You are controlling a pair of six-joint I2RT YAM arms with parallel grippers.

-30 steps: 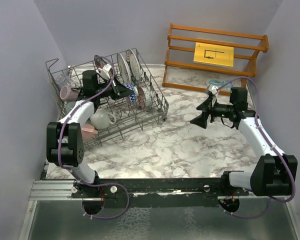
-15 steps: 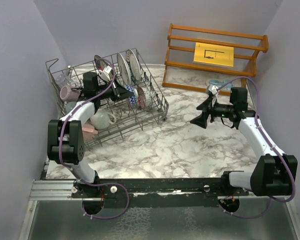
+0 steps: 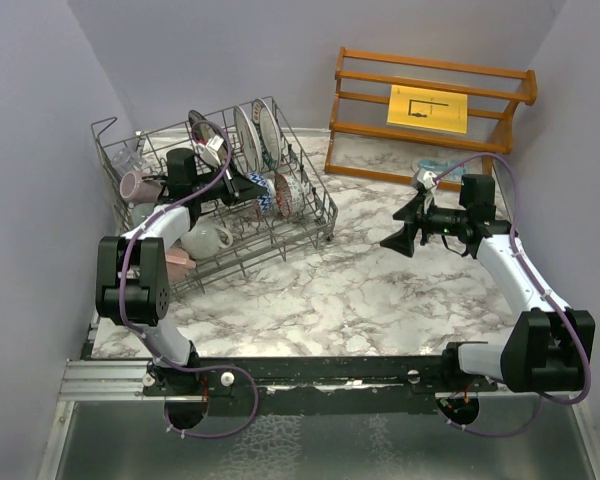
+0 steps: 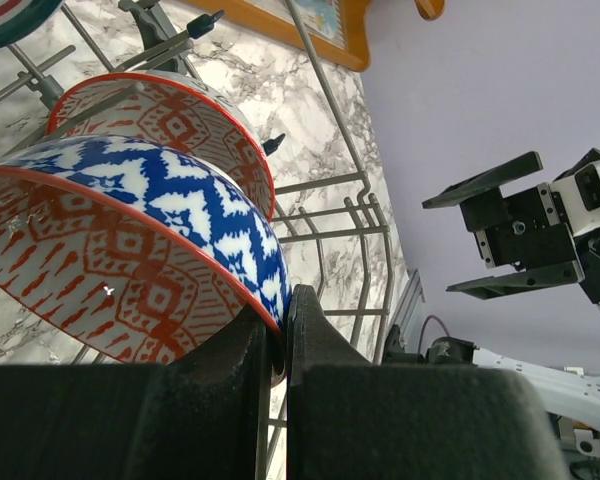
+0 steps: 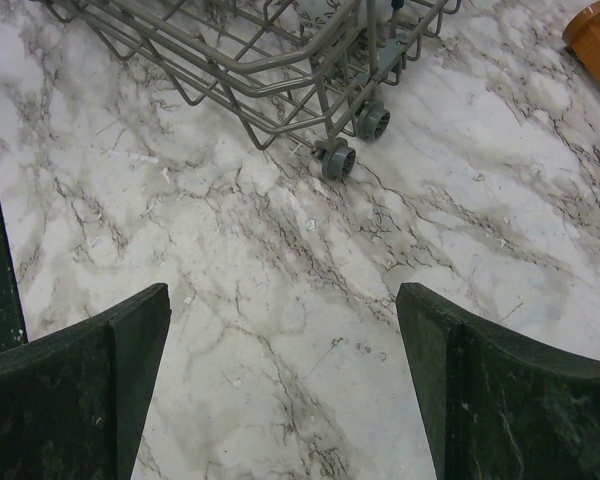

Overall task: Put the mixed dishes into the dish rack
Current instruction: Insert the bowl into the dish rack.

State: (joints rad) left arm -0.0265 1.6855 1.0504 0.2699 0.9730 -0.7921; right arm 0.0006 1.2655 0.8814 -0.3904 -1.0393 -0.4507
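The grey wire dish rack (image 3: 318,222) stands at the back left, with two plates (image 3: 250,135) upright in its tines. A mauve mug (image 3: 135,185), a white mug (image 3: 206,238) and a pink mug (image 3: 177,262) lie in it. My left gripper (image 3: 250,185) reaches into the rack. It is shut (image 4: 285,300) on the rim of a red-patterned bowl with a blue zigzag outside (image 4: 130,250). The bowl stands on edge beside a second red-patterned bowl (image 4: 170,115). My right gripper (image 3: 400,232) hovers open (image 5: 285,330) over the bare marble, holding nothing.
An orange-brown wooden shelf (image 3: 430,110) with a yellow card stands at the back right, and a light-blue item (image 3: 432,167) lies under it. The rack's near corner with its small wheels (image 5: 338,158) shows ahead of my right gripper. Purple walls close in on both sides.
My left arm has shifted slightly inside the rack with the bowl still in its grip. The right arm has not moved.
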